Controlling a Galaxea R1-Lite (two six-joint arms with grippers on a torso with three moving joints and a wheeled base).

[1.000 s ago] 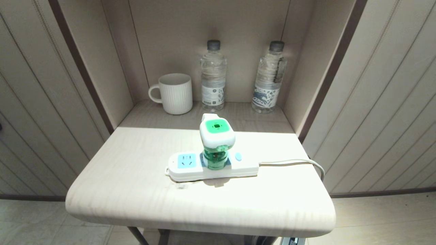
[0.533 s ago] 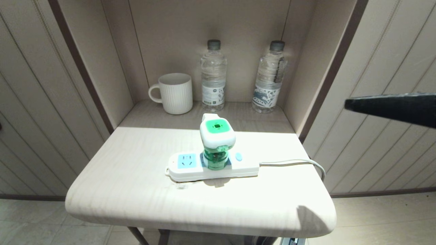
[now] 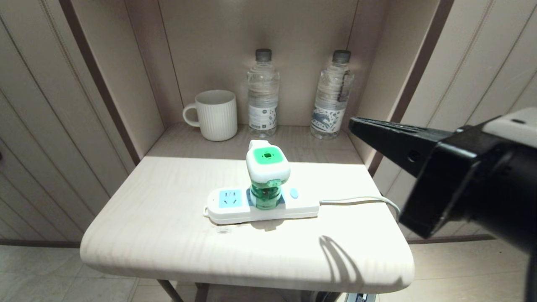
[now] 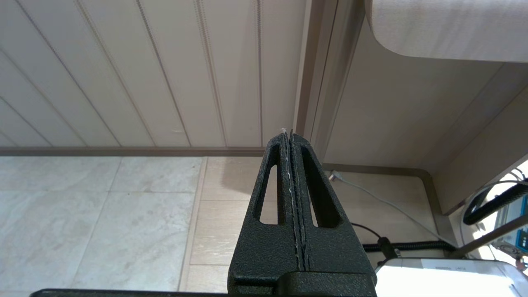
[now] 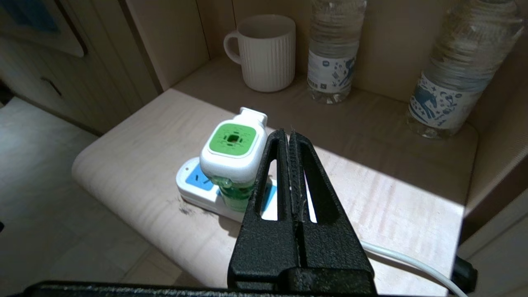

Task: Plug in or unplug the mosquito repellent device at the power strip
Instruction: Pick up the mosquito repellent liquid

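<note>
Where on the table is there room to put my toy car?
Bare tabletop lies left of the power strip and along the front edge. The back nook is crowded: mug, two water bottles. The right side has the cable and right gripper.

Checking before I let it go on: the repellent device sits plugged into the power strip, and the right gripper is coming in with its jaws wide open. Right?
Not quite. The right gripper is shut, fingers pressed together, as the right wrist view shows. The rest holds: the mosquito repellent device stands upright on the power strip, and the gripper hangs off to its right, touching nothing.
</note>
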